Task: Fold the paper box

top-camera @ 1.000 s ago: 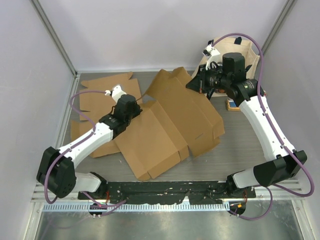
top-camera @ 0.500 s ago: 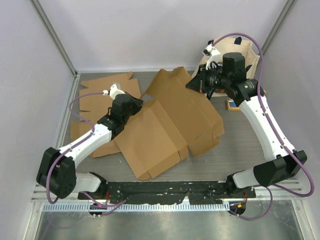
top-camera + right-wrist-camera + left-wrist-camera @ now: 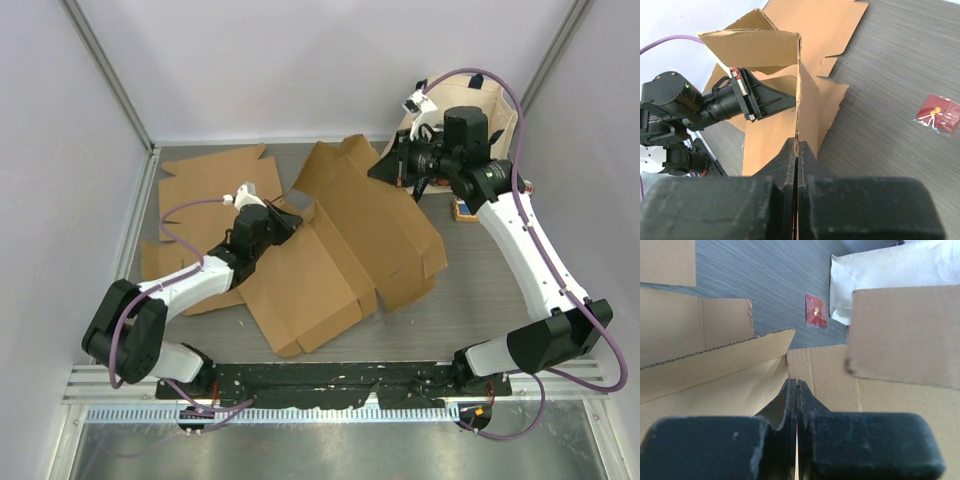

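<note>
The paper box (image 3: 340, 240) is a flat brown cardboard blank spread over the middle of the table, its far flaps raised. My right gripper (image 3: 382, 168) is shut on the upright edge of a raised panel, and the cardboard edge (image 3: 799, 90) runs straight up from between its tips (image 3: 797, 142). My left gripper (image 3: 290, 222) is shut with nothing seen between its jaws, its tip (image 3: 797, 384) low against the box's inner panel (image 3: 715, 390) near a fold. The right wrist view shows the left gripper (image 3: 790, 102) pointing at that raised panel.
More flat cardboard blanks (image 3: 210, 180) lie at the back left under the left arm. A pale paper bag (image 3: 490, 110) stands at the back right, behind the right gripper. A small red packet (image 3: 462, 208) lies beside it on the grey table (image 3: 900, 75).
The left arm has stretched lower and further right, sliding its shut gripper along the box toward the raised panel. The right gripper has barely moved and keeps its hold.
</note>
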Available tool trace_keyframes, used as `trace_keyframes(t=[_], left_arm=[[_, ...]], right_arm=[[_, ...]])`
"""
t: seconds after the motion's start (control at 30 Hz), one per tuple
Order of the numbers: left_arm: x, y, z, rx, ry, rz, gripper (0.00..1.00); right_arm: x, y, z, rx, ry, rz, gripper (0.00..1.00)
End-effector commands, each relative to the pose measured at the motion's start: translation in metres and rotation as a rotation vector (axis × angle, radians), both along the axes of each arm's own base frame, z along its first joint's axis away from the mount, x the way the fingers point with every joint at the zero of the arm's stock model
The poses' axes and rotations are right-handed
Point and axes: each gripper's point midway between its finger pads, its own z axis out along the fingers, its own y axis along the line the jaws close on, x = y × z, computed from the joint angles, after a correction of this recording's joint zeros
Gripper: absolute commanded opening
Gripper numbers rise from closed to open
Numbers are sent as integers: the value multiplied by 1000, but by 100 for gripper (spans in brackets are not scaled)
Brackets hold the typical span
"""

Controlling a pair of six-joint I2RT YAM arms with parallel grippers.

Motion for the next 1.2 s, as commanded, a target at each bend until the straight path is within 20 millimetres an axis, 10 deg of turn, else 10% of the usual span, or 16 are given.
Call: trace_keyframes(t=[0.0, 0.23, 0.53, 0.87, 1.17], left_arm=[[14, -17, 8, -56, -59, -30, 0], [29, -33, 4, -39, -61, -68, 0], [1, -42, 10, 33, -96, -198, 5], [-43, -50, 94, 76, -315, -360, 61], [-27, -101, 154, 263, -461, -519, 60]], right_arm=[[-7, 7, 14, 51, -55, 39, 1], [-17, 9, -11, 31, -14, 40, 1], [-3, -12, -57, -232, -16, -24, 1], [15, -37, -83, -498, -183, 42, 1], [19, -34, -90, -573, -232, 141, 1]])
